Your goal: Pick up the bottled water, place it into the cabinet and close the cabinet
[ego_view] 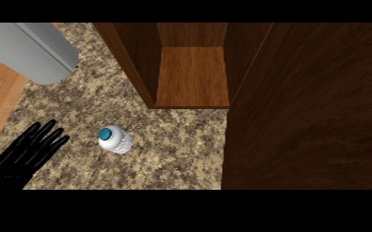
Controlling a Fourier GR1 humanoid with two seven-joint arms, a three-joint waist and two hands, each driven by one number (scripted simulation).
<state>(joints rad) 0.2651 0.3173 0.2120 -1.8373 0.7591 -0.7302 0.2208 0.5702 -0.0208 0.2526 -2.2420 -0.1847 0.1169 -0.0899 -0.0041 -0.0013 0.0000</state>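
Left hand (29,150) rests open, fingers spread, holding nothing; the bottle (114,140) stands upright just to its right, cabinet (193,76) open farther right; right hand unseen.

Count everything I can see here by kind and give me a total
Bottles: 1, the water bottle standing on the counter
Cabinets: 1, the cabinet with its door open
Hands: 1, the left hand, open at the lower left
Grey cylinders: 1
Total: 4

one water bottle (115,140), one open cabinet (190,73), one hand (29,152), one grey cylinder (38,51)
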